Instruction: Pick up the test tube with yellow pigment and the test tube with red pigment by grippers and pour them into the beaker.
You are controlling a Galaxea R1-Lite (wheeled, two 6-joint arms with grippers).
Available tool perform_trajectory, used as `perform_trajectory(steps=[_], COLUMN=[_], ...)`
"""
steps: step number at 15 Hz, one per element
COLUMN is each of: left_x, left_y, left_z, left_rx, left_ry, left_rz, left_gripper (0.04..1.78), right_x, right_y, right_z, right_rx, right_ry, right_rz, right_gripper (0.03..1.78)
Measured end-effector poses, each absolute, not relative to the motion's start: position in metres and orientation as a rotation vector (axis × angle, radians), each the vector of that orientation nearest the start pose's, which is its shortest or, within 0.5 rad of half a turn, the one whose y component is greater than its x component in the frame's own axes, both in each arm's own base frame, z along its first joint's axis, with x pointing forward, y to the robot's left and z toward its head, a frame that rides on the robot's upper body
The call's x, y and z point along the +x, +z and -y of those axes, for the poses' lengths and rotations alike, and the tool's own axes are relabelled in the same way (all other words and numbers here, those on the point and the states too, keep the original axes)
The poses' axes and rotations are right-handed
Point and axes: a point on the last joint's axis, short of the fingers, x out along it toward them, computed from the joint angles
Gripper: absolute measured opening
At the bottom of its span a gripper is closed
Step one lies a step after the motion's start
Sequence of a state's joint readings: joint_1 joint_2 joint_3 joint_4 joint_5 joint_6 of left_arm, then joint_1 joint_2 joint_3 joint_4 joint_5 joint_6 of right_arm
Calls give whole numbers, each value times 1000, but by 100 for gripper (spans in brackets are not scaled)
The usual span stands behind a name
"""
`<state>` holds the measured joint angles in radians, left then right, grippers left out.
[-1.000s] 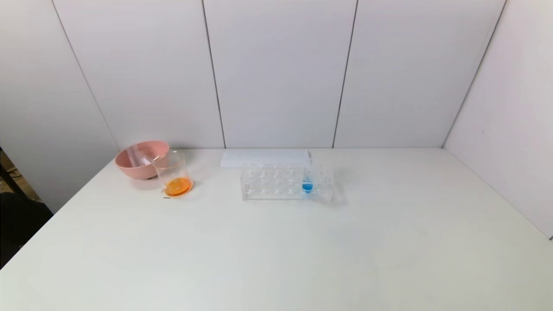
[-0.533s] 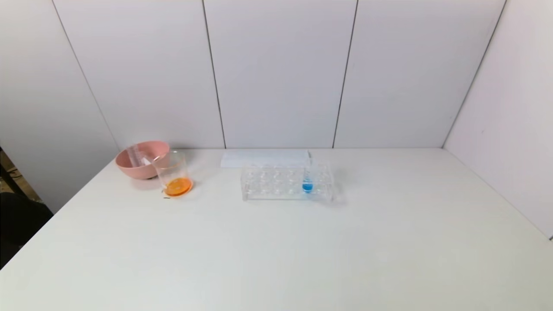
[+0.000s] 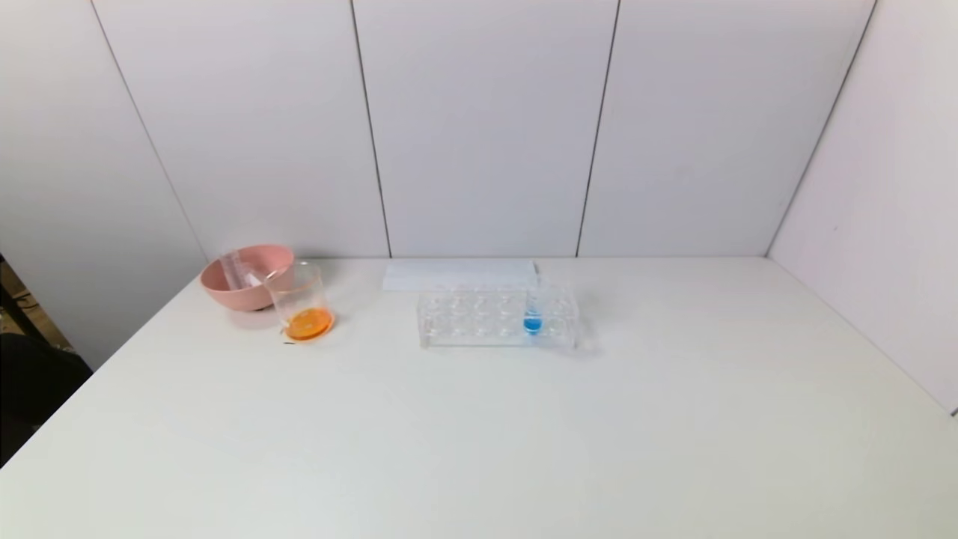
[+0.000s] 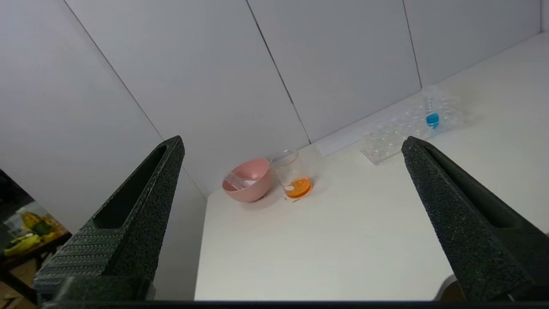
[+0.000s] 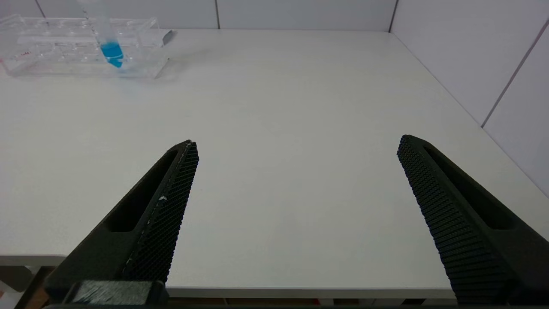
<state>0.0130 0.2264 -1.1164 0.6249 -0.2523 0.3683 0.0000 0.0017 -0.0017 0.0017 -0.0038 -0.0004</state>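
Note:
The beaker [image 3: 301,303] stands at the table's far left with orange liquid in its bottom; it also shows in the left wrist view [image 4: 294,176]. No tube with yellow or red liquid is in view. Clear tubes [image 3: 238,271] that look empty lie in the pink bowl [image 3: 224,290]. Neither gripper shows in the head view. My left gripper [image 4: 292,140] is open and empty, held back over the table's near left, far from the beaker. My right gripper [image 5: 298,140] is open and empty at the table's near edge.
A clear tube rack [image 3: 479,318] stands at the back middle with one blue-liquid tube [image 3: 532,314] upright in it. A flat white slab [image 3: 456,275] lies behind the rack. White walls close the back and right sides.

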Motion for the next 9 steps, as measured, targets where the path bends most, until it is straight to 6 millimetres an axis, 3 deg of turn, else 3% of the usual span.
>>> perform_trajectory(steps=[4, 9], left_x=[-132, -69], left_y=[249, 181], left_z=[6, 4], left_rx=[556, 510], left_ry=[-83, -60], left_rz=[349, 369], left_gripper=[178, 178], right_x=[-23, -23], right_y=[76, 76], right_z=[0, 0], right_rx=[0, 0], right_ry=[-4, -4], right_rz=[-2, -2], right_gripper=[170, 170])
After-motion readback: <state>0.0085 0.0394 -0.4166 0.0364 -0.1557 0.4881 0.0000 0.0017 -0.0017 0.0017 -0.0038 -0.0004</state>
